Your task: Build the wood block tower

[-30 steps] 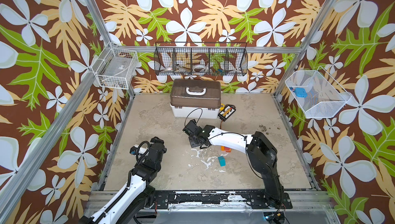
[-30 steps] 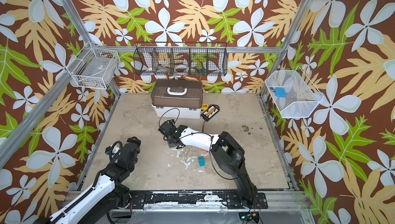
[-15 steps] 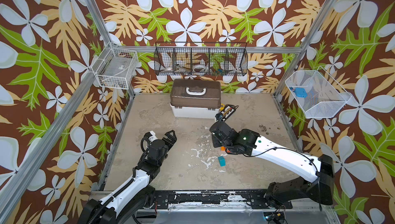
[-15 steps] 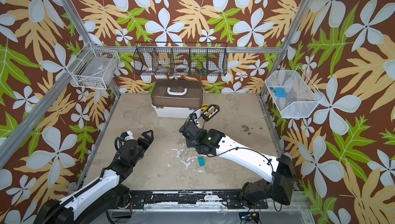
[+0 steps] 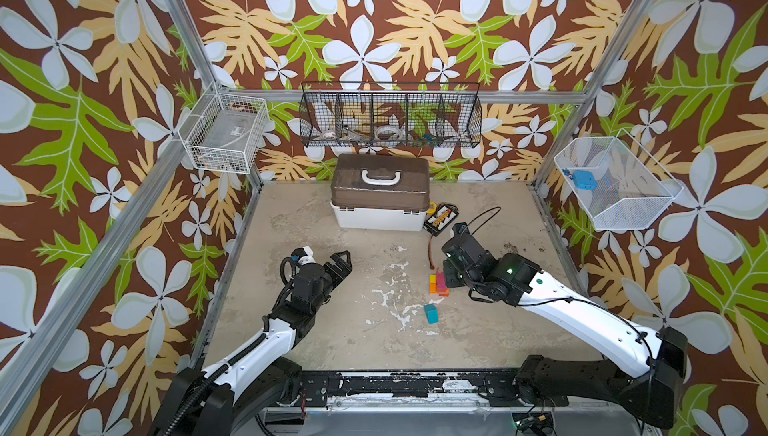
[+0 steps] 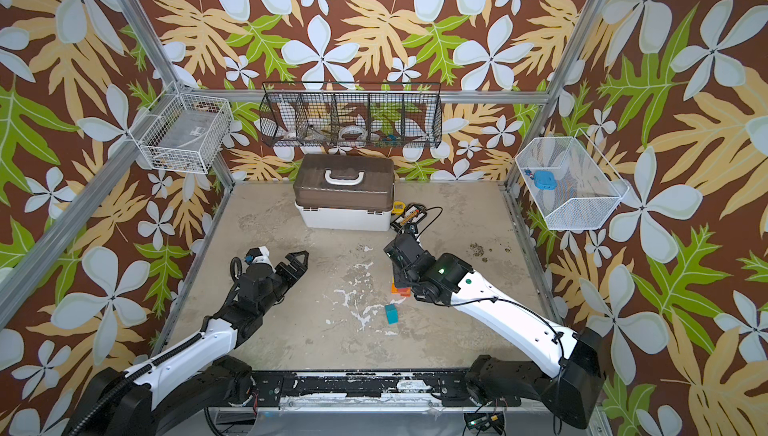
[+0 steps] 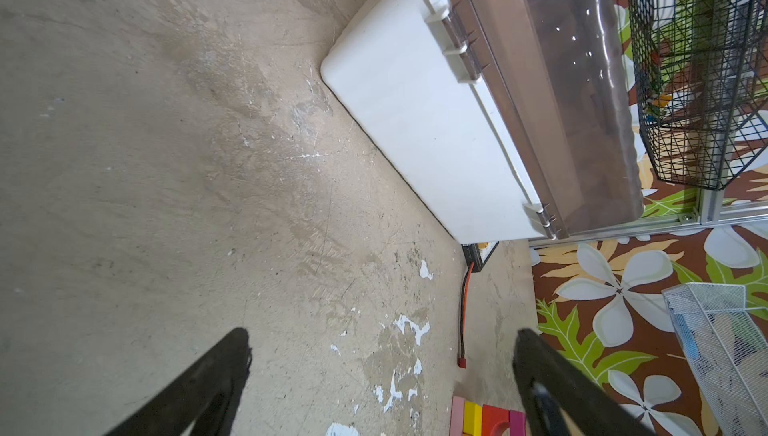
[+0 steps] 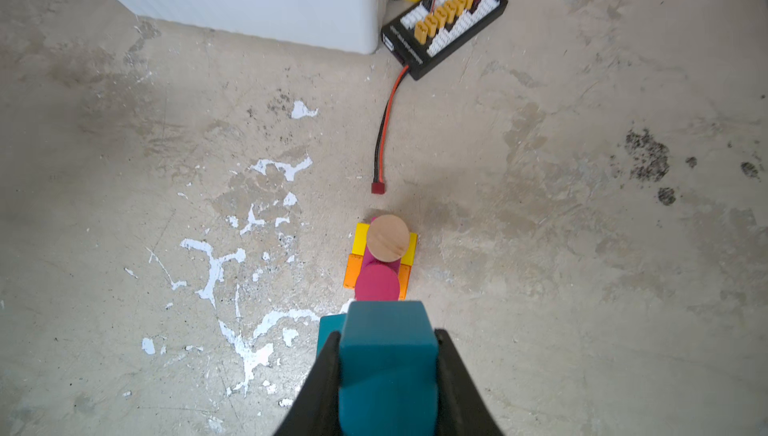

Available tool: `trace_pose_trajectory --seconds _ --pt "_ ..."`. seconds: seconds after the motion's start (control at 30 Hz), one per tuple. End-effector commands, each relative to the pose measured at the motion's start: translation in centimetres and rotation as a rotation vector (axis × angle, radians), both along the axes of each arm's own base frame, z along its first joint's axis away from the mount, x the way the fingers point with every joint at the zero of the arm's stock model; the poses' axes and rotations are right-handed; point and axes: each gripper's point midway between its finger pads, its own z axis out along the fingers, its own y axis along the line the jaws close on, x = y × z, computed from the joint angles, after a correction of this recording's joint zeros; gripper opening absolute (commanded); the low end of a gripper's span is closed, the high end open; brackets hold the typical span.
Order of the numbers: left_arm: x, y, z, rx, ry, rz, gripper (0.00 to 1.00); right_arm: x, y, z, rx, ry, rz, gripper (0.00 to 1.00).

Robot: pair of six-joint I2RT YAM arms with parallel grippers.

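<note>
The left gripper (image 5: 338, 262) hovers over the bare left half of the table (image 5: 311, 226), tilted toward the middle. Its jaws are spread wide with nothing between them, and in the left wrist view the floor and some of the tower's coloured blocks show between the two dark fingers (image 7: 216, 384).

Behind it, against the back wall, stands the white box (image 5: 374, 218) with its brown lid closed.

Right of centre a loose teal cube (image 5: 431, 313) lies alone on the table, near the front of the tower but apart from it. The tower (image 5: 437, 284) is a short, narrow pile. In the right wrist view it shows yellow and orange pieces below, with a magenta round and a plain tan round (image 8: 387, 237) above them. How those two rounds sit on each other I cannot tell.

Further back, just beside the box's right corner, lies the black pack (image 5: 442, 217) with yellow connectors, and its red-and-black wire trails toward the tower.

The right gripper (image 5: 451, 278) is just beside the tower on its right. Its jaws are drawn in narrow and clamp a teal block (image 8: 388, 363) by two opposite faces. The block's far edge sits close to the magenta round — touching or not, the views do not settle.
</note>
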Motion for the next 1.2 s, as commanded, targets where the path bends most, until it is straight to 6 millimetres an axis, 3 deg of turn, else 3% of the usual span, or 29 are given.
trace_pose_trajectory --seconds 0.0,0.2,0.4,0.67,1.17 --pt "0.2 -0.3 0.6 -0.001 -0.02 -0.015 1.0 -0.3 1.4 -1.0 0.055 0.049 0.057 0.21" --pt "0.2 -0.3 0.7 -0.001 -0.02 -0.015 1.0 0.1 2.4 -2.5 0.077 0.095 0.071 0.18" --pt "0.2 -0.6 0.9 -0.006 -0.027 -0.032 1.0 0.9 1.9 -3.5 0.056 0.105 0.029 0.18" --pt "0.2 -0.6 0.8 -0.007 -0.025 -0.033 1.0 1.9 0.4 -3.8 0.017 0.084 -0.034 0.18" --pt "0.3 -0.7 0.5 -0.01 -0.015 -0.033 1.0 3.1 0.3 -3.6 0.035 0.07 -0.099 0.17"
